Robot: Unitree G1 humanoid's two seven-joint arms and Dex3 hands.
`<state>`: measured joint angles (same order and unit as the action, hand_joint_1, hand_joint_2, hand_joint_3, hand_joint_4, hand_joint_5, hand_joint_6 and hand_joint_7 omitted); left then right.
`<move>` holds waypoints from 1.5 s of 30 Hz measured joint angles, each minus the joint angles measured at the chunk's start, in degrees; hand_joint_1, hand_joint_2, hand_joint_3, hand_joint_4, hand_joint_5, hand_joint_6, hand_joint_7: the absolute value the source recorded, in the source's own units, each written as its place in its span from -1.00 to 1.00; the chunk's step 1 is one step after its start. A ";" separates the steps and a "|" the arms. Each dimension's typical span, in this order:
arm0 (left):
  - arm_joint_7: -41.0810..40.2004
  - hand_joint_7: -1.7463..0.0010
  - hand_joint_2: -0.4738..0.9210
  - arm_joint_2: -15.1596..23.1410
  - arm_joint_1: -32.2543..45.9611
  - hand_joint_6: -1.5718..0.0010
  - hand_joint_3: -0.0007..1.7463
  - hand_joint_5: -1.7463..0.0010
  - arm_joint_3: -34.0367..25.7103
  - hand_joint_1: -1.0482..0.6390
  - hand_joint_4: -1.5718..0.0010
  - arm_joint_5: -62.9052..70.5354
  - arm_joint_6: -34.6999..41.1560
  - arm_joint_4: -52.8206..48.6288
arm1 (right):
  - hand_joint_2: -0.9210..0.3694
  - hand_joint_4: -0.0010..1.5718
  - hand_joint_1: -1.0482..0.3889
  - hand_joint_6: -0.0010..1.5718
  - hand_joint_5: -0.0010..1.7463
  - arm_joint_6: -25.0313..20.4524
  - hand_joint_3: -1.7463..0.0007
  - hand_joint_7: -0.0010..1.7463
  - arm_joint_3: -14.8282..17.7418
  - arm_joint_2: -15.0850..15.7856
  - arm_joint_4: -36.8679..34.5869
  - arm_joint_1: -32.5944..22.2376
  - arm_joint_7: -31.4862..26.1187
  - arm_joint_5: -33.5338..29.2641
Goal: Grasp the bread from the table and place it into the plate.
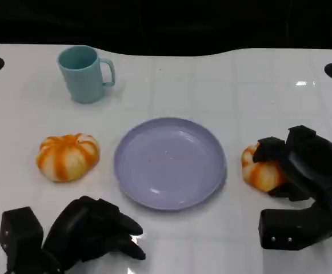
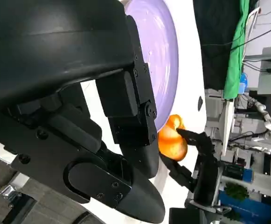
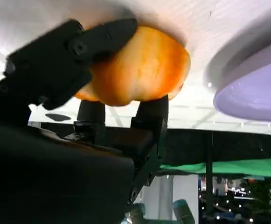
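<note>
A: Head view, items? 
B: Right robot hand (image 1: 303, 162) gripping bread (image 1: 259, 169) on the surface (image 1: 211, 85), just right of the plate (image 1: 170, 162). Left robot hand (image 1: 91, 234) near, fingers curled, holding nothing.
A: Right wrist view?
B: Fingers (image 3: 102, 37) clasp the bread (image 3: 140, 70); plate rim (image 3: 252, 93) beside.

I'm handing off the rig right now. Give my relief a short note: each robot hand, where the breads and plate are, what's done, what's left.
Right robot hand: fingers closed around the right bread, which looks still on the table, just right of the plate.
Left robot hand: holds nothing, fingers curled in, low at the near edge.
Plate: centre of the table, nothing in it.
Second bread: left of the plate, untouched. Teal mug at the back left.
Done: grasp on the right bread.
Left: lift it, carry it over the plate, release.
</note>
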<state>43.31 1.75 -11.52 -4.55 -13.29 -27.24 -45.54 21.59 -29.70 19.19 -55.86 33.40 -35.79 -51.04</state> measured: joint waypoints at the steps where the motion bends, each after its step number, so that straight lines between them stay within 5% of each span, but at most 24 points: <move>1: 0.00 0.99 0.80 0.00 0.00 -1.00 -0.99 0.73 0.00 -1.00 -1.00 0.00 0.00 -0.01 | -0.40 0.12 0.23 -0.15 1.00 0.00 0.12 0.97 -0.05 0.00 0.03 0.07 -0.31 0.00; 5: -0.01 1.00 0.81 0.00 -0.01 -0.99 -0.99 0.73 0.00 -1.00 -1.00 0.07 -0.09 -0.13 | -0.38 0.12 0.23 -0.14 1.00 0.27 0.13 0.93 -0.07 0.01 0.82 0.39 -1.80 0.01; 13: -0.04 0.99 0.80 -0.06 -0.01 -1.00 -1.00 0.72 0.03 -1.00 -1.00 0.17 -0.21 -0.46 | -0.05 0.22 0.25 -0.11 1.00 2.20 -0.34 1.00 1.42 0.16 6.38 0.38 -5.23 1.40; 22: -0.01 1.00 0.80 -0.20 -0.02 -0.99 -1.00 0.73 0.11 -1.00 -0.99 0.30 -0.36 -0.86 | 0.03 0.25 0.27 -0.08 1.00 4.17 -0.48 1.00 3.05 0.67 14.45 -2.25 -4.51 3.57; 38: -0.02 0.99 0.81 0.14 -0.01 -0.99 -1.00 0.73 -0.03 -1.00 -0.99 0.32 -0.37 -0.96 | 0.07 0.24 0.24 -0.01 1.00 6.43 -0.59 0.86 3.65 -3.25 21.31 -2.70 5.88 7.58; 45: -0.02 0.99 0.79 0.19 -0.02 -0.99 -1.00 0.73 0.13 -1.00 -0.99 0.39 -0.34 -0.93 | 0.02 0.26 0.21 0.01 1.00 7.89 -0.59 0.84 3.08 -8.33 17.87 0.68 12.39 9.83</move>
<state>43.29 1.94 -11.53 -4.42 -12.91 -27.58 -46.47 29.48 -26.62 10.86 -37.99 34.08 -23.40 -41.21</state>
